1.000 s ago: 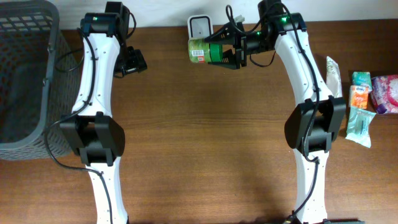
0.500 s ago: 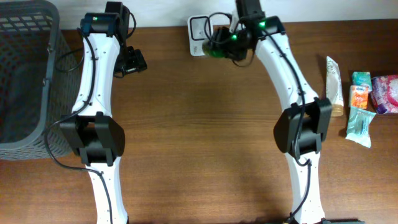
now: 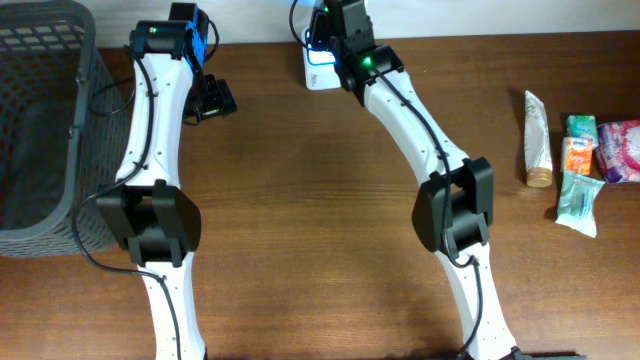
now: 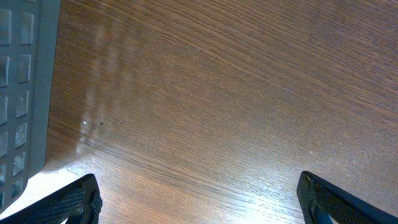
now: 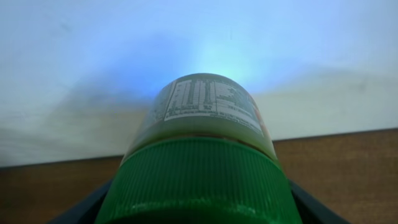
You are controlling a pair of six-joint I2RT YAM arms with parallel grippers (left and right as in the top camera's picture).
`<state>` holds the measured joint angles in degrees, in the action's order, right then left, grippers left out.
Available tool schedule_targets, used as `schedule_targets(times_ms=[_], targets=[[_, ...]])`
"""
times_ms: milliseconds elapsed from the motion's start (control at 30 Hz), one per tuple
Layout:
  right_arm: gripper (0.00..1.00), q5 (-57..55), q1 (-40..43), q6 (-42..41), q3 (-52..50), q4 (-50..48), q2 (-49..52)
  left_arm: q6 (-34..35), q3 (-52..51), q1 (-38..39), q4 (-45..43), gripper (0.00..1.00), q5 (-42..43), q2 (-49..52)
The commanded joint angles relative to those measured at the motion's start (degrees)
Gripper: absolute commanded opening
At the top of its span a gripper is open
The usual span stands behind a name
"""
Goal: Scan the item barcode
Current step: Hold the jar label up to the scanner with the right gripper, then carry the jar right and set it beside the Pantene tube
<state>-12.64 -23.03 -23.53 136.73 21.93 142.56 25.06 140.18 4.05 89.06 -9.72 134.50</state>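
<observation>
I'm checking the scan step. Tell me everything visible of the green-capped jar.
The jar is held on its side, base pointing at a pale wall lit with a blue glow. Its ribbed green cap, plastic by the look, faces the wrist camera. A pale label with a printed table of small text faces up. The right gripper clamps it at the cap end, dark fingers on both sides. No barcode shows.

Table (image 3: 320, 210): brown wood grain, spanning the frame.
Upper left: grey mesh basket (image 3: 40, 130).
Top centre: white scanner (image 3: 318, 79) at the far edge.
Right edge: pale tube (image 3: 537, 138), small packets (image 3: 580, 195) just beside it.
</observation>
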Motion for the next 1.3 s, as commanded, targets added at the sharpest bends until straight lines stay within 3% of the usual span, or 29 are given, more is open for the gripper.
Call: schedule_targets(times_ms=[0,167,333,467,667,767,1000,1167,1200,1267], targets=[[0.63,-1.79,-0.55,0.79,1.07,-1.25,0.85,-0.70,-0.24,-0.11,-0.07,0.99,-0.63,-0.24],[0.63,-5.09,-0.39,0.83,1.25,-0.68,-0.57,-0.70,-0.24,-0.11,-0.07,0.99,-0.63,-0.24],[0.63,-6.49,4.33,0.55,1.25,9.81,-8.98,-0.70,-0.24,-0.11,-0.04,0.99,-0.63,-0.24],[0.63,-5.51,15.74,-3.98,1.25,29.31,-15.08,-0.72,-0.24,-0.11,-0.07,0.99,-0.63,-0.24],[0.63,2.12,31.21,-3.93,-1.53,51.36,-13.62,-0.70,-0.24,-0.11,-0.04,0.99,-0.63,-0.24],[0.63,4.59,34.86,-3.72,-7.45,51.08,-13.53,-0.72,-0.24,-0.11,-0.07,0.99,-0.63,-0.24],[0.63,7.93,35.98,-5.49,-26.53,39.87,-13.49,-0.72,-0.24,-0.11,-0.07,0.99,-0.63,-0.24],[0.64,5.95,38.16,-5.44,-29.59,35.58,-13.55,-0.72,-0.24,-0.11,-0.07,0.99,-0.63,-0.24],[0.70,4.22,38.73,-5.35,-29.07,35.87,-13.62,-0.72,-0.24,-0.11,-0.07,0.99,-0.63,-0.24],[0.70,0.61,39.60,-5.22,-27.17,37.57,-13.62,-0.70,-0.24,-0.09,-0.07,0.99,-0.63,-0.24]])
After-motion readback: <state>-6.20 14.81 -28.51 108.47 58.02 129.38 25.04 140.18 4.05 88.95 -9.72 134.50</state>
